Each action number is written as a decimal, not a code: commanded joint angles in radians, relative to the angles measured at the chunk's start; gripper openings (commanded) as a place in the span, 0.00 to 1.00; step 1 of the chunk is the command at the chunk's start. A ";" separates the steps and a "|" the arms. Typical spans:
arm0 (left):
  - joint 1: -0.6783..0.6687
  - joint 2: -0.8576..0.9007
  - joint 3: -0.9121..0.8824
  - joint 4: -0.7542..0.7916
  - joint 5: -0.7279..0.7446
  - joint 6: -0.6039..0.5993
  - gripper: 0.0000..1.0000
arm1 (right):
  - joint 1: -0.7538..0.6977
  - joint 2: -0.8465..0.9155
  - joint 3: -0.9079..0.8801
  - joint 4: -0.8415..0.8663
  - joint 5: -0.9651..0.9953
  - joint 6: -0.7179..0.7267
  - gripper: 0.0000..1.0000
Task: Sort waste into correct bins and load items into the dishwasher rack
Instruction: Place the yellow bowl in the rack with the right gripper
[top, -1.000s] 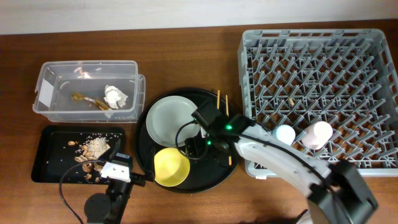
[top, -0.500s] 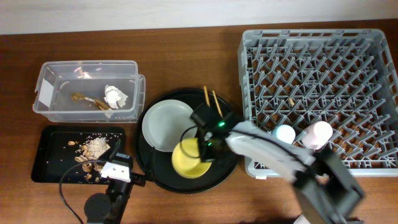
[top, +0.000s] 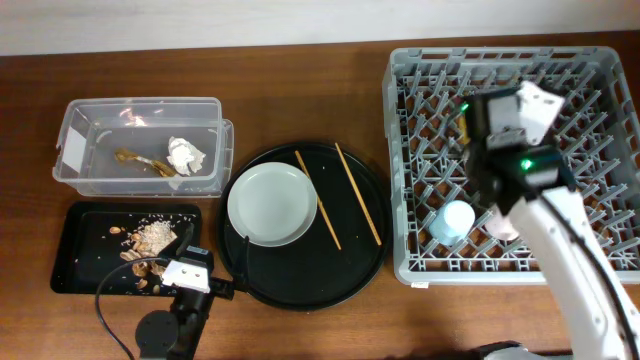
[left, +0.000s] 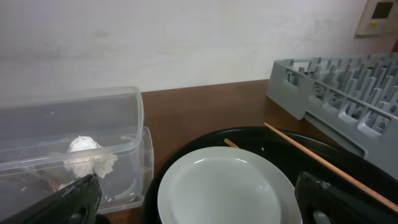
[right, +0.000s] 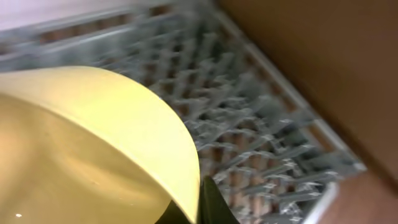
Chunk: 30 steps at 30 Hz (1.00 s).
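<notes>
My right gripper (right: 194, 210) is shut on the rim of the yellow bowl (right: 81, 143), which it holds tilted above the grey dishwasher rack (right: 261, 124). In the overhead view the right arm (top: 510, 150) hangs over the rack (top: 580, 90) and hides the bowl. A blue cup (top: 457, 218) and a pink cup (top: 503, 226) stand in the rack. The pale grey plate (top: 270, 205) and two chopsticks (top: 318, 200) lie on the round black tray (top: 300, 275). My left gripper (left: 199, 208) stands open, low in front of the plate (left: 224, 186).
The clear box (top: 100, 170) at the left holds a white tissue (top: 185, 153) and a brown wrapper (top: 145, 162). In front of it, the shallow black tray (top: 85, 270) carries crumbly food scraps (top: 150, 240). Bare wooden table lies between the clear box and the rack.
The right gripper closed on the yellow bowl, lifted it off the round tray and carried it right, over the rack. The chopsticks shifted on the tray. The left arm stayed still.
</notes>
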 joint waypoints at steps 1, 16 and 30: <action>0.007 -0.002 -0.003 -0.004 0.007 -0.006 0.99 | -0.097 0.111 0.000 0.066 0.120 -0.068 0.04; 0.007 -0.002 -0.003 -0.004 0.008 -0.006 0.99 | 0.063 0.406 0.000 -0.078 0.226 -0.052 0.18; 0.007 -0.002 -0.003 -0.004 0.008 -0.006 0.99 | 0.089 0.272 0.324 -0.407 -0.330 -0.047 0.50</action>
